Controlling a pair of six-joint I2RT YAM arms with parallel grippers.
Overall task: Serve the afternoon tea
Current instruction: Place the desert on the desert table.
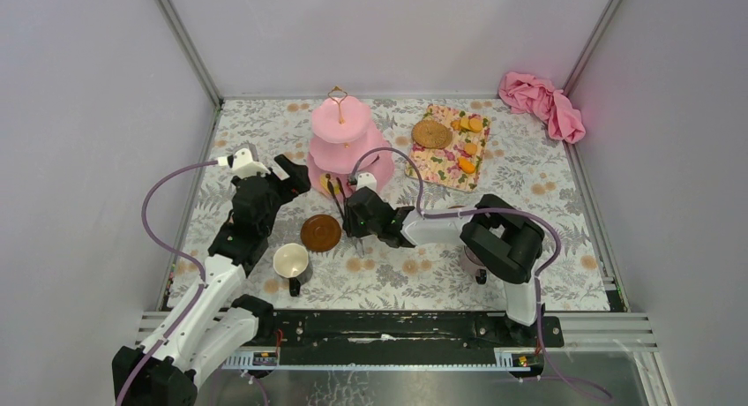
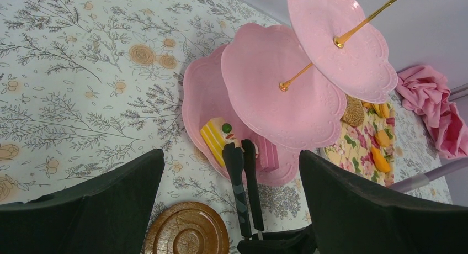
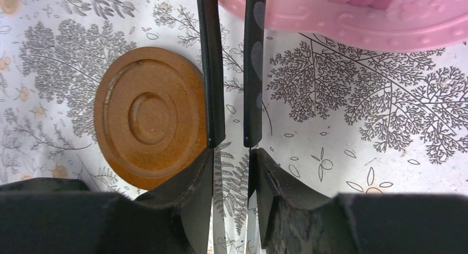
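Right arm (image 1: pixel 441 225) reaches left over the floral desk (image 1: pixel 529 203); the right tool (image 3: pixel 232 154) clamps black tongs (image 3: pixel 212 72) whose tips meet the bottom tier of the pink cake stand (image 1: pixel 350 150). The left tool (image 1: pixel 295 175), spread wide and empty, faces the stand; brown saucer (image 1: pixel 320 233) nearby

The pink three-tier cake stand (image 2: pixel 270 83) looks faintly glossy and embossed, its thin stem (image 2: pixel 359 27) shiny gold metal. The brown round saucer (image 3: pixel 149 113) is smooth, glossy wood. The slim black tongs (image 3: pixel 212 72) look matt.
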